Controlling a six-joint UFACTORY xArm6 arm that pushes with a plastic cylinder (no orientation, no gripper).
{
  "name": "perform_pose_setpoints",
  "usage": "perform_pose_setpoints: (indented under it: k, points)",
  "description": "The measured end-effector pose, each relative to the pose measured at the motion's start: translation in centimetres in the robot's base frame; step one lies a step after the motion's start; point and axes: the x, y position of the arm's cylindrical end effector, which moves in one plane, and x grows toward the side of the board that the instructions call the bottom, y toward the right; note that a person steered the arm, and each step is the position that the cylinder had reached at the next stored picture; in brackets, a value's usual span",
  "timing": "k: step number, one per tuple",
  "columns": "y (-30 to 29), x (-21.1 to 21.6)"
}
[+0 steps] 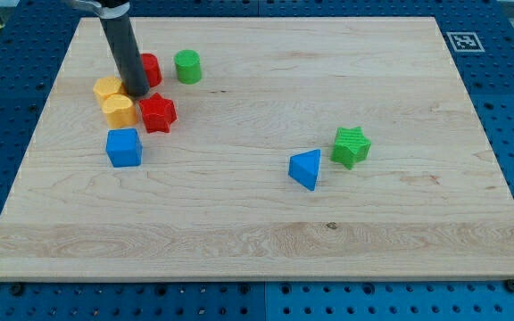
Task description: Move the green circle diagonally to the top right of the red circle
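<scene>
Clearly no fingers, so no open/closed state: my tip upper left, beside red circle. Small green plastic circle looks light, rigid, slides easily on wooden counter; push low, centred, or it rolls off-line.

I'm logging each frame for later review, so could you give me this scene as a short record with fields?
surface: pale wooden board on blue pegboard
my tip: among the blocks clustered at the view's upper left, in front of the red circle
red circle: partly hidden behind the rod
green circle: just right of the red circle
cluster: two yellow blocks, red star-like block, blue cube-like block
view's right: blue triangular block, green star block
</scene>
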Motion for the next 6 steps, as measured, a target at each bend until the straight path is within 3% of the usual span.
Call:
perform_pose_setpoints:
  k: [3, 6]
  points:
    - [4.9, -0.7]
    - [4.3, -7.5]
